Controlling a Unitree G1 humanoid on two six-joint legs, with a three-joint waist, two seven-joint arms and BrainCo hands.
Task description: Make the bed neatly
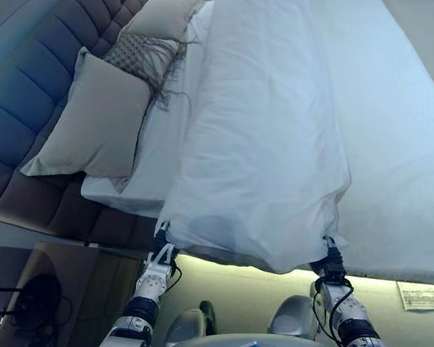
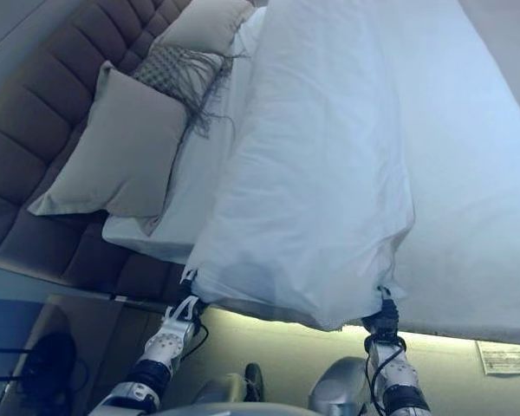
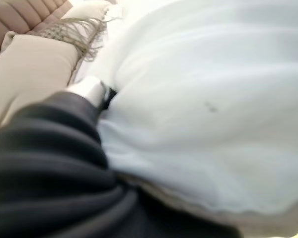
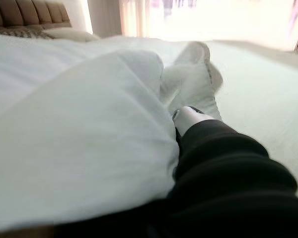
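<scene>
Both hands, left hand (image 1: 158,266) and right hand (image 1: 331,269), grip the edge of the white duvet (image 1: 267,159); their fingers are closed. Just beyond them, it hangs off the bed (image 1: 398,217), likely for pulling straight.

duvet (image 1: 267,144) is plain white, sheet (image 1: 398,181) under it white too; big pillow (image 1: 94,123) is beige; the throw (image 1: 141,54) has a fine grey-and-cream weave with dark fringe; headboard (image 2: 35,130) is taupe brown, tufted in squares; nightstand (image 1: 65,289) is dark brown
</scene>
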